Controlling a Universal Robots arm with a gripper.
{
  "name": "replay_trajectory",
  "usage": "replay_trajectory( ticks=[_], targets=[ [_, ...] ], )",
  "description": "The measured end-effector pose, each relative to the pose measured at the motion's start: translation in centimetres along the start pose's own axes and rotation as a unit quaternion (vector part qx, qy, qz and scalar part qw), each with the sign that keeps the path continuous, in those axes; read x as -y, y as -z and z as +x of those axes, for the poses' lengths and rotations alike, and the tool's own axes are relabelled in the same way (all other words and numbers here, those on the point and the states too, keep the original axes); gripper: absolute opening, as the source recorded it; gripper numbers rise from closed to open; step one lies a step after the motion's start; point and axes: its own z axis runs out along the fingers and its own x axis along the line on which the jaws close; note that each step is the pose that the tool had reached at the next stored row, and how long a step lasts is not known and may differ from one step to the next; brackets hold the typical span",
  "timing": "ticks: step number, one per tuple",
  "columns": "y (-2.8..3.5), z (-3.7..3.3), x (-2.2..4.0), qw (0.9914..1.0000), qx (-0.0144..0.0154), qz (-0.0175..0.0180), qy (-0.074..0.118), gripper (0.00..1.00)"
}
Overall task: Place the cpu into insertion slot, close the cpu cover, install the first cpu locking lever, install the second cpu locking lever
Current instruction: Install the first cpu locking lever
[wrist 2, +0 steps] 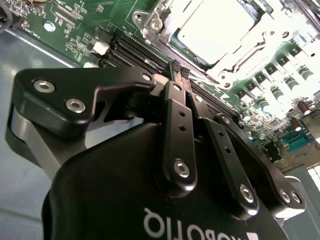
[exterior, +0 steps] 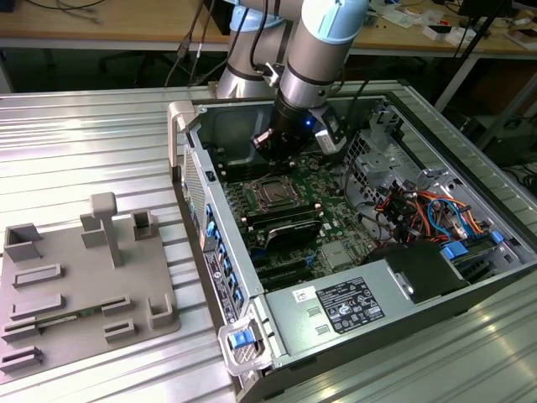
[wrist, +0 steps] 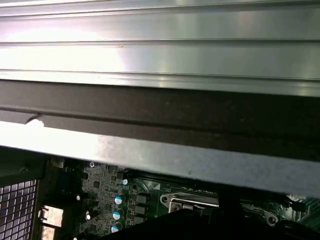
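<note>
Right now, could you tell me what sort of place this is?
Likely a robotics lab: an open grey computer case lies on a ribbed aluminium table, with a cluttered wooden workbench behind.

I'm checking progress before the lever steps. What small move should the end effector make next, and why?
Likely ease down toward the cpu cover, apparently closed around the seated cpu: the end effector is shut, empty and just short of it.

The cpu [wrist 2: 215, 27] sits in the insertion slot [wrist 2: 150, 22] on the motherboard [wrist 2: 75, 30].
</note>
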Motion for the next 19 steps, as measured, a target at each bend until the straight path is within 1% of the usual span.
replay_trajectory(
  ticks=[1, 3, 7, 11, 13, 17, 19],
  targets=[
    [0.49, 0.0, -0.04, 1.0, 0.0001, -0.0001, 0.0, 0.11],
    [0.83, 0.02, -0.07, 1.0, 0.0001, 0.0, 0.0, 0.11],
    [0.87, 0.15, -0.1, 1.0, 0.0001, 0.0, 0.0, 0.11],
    [0.87, 0.38, -0.14, 1.0, 0.0, -0.0011, 0.002, 0.11],
    [0.9, 0.42, -0.14, 1.0, 0.0, -0.0011, 0.002, 0.11],
    [1.43, 0.49, -0.19, 1.0, 0.0, -0.0012, 0.002, 0.11],
    [1.58, 0.51, -0.21, 1.0, 0.0, -0.0011, 0.002, 0.11]
  ],
)
